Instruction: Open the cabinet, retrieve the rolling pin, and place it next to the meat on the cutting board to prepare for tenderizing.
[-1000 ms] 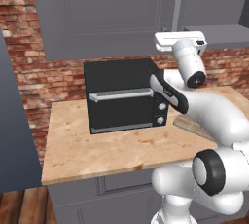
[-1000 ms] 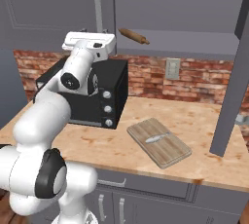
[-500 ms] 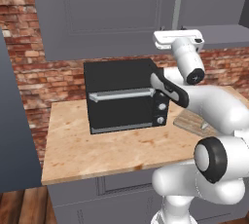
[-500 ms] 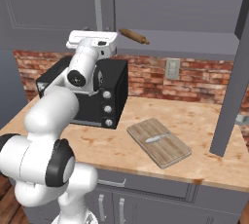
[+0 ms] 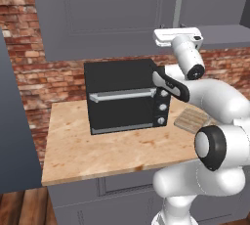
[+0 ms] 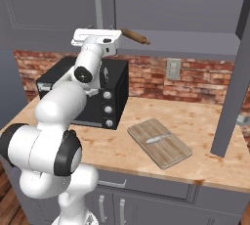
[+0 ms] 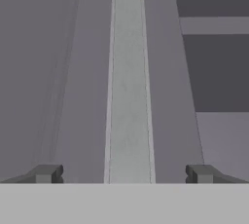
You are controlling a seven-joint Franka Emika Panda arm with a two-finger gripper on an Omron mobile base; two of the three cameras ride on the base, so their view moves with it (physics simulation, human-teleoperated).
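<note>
The grey cabinet (image 5: 107,13) has its left door closed, while its right door (image 6: 235,72) is swung open. Inside the open half, the brown rolling pin (image 6: 135,36) lies on the bottom shelf. My gripper (image 6: 97,35) is raised in front of the closed door's pale bar handle (image 5: 178,3). In the hand view the handle (image 7: 127,82) runs straight up between my open fingertips (image 7: 48,173), apart from both. The cutting board (image 6: 158,143) lies on the counter with the pale meat (image 6: 157,139) on it, and its edge (image 5: 193,119) shows past my arm.
A black toaster oven (image 5: 124,97) stands on the light wood countertop (image 5: 97,150) under the cabinet, just below my hand. The open door hangs out over the counter's right end. A wall outlet (image 6: 172,68) sits on the brick backsplash.
My hand has risen slightly and edged closer to the closed door's handle. Nothing else has moved.
</note>
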